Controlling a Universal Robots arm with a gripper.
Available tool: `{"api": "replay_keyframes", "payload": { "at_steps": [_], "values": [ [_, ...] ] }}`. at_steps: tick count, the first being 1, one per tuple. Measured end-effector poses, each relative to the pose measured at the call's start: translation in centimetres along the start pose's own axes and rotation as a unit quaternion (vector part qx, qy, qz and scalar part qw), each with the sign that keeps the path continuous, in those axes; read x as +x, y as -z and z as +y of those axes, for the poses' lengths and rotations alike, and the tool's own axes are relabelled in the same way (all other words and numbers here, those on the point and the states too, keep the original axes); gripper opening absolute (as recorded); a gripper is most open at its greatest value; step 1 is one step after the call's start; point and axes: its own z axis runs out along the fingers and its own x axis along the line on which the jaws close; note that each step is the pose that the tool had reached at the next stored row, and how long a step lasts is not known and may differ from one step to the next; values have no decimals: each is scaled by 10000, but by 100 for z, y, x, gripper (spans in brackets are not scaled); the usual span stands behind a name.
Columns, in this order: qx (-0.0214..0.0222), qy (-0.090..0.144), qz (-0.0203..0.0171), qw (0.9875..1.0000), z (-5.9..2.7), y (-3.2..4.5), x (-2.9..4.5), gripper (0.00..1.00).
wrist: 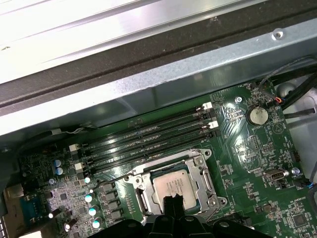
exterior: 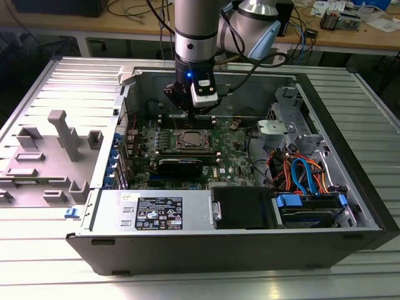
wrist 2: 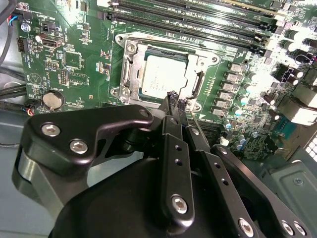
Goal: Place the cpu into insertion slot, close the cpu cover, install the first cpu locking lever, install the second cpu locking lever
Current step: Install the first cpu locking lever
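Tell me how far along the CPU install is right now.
The cpu is seated and the cpu cover lies flat around it, so those two steps look done. The gripper is down at the cover's edge, where a thin lever rod runs past its tip, but no locking lever is in hand. I can't tell whether either lever is latched, so count both as left.

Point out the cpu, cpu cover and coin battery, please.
cpu [wrist 2: 166,74]: second wrist view, metal top.
cpu cover [wrist 2: 132,58]: second wrist view, side bar.
coin battery [wrist: 257,116]: first wrist view, face.
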Motion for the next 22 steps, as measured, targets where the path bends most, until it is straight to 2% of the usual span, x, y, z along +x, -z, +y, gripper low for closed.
{"api": "replay_keyframes", "payload": {
  "at_steps": [6,9,10,13,15,18,22],
  "values": [
    [-12,26,4,10000,-4,0,-1,11],
    [-11,250,9,9997,-4,0,-1,11],
    [-11,418,13,9991,-5,0,-1,11],
    [-10,708,20,9975,-6,0,0,11],
    [-11,821,22,9966,-10,-1,11,11],
    [-15,874,25,9962,-30,0,57,11],
    [-21,904,27,9959,-61,1,153,11]
  ]
}}
